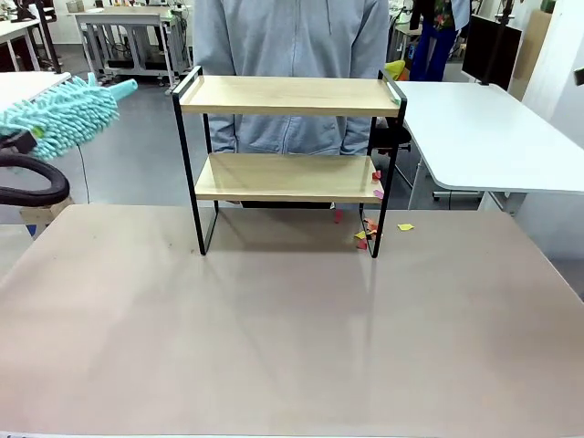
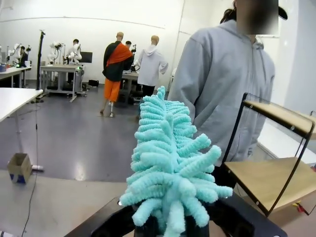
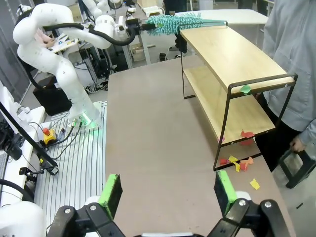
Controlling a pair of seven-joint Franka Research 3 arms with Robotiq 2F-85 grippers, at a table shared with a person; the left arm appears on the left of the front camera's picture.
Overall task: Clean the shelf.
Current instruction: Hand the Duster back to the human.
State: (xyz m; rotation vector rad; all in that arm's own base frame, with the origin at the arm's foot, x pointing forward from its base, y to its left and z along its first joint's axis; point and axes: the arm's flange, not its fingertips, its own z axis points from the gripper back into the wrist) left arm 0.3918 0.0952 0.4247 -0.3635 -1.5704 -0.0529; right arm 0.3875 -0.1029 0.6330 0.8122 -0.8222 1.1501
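The shelf stands at the far middle of the table, two light wooden boards in a black frame. Small coloured paper scraps lie by its right foot, and a few sit on the lower board's right end and the top rail. A fluffy teal duster hangs in the air left of the shelf at top-board height. My left gripper is shut on the duster, seen from afar as well. High over the near table, my right gripper is open with nothing in it.
A person in a grey hoodie stands right behind the shelf. A white table adjoins at the far right. The brown tabletop stretches wide in front of the shelf. A black chair stands by the person's legs.
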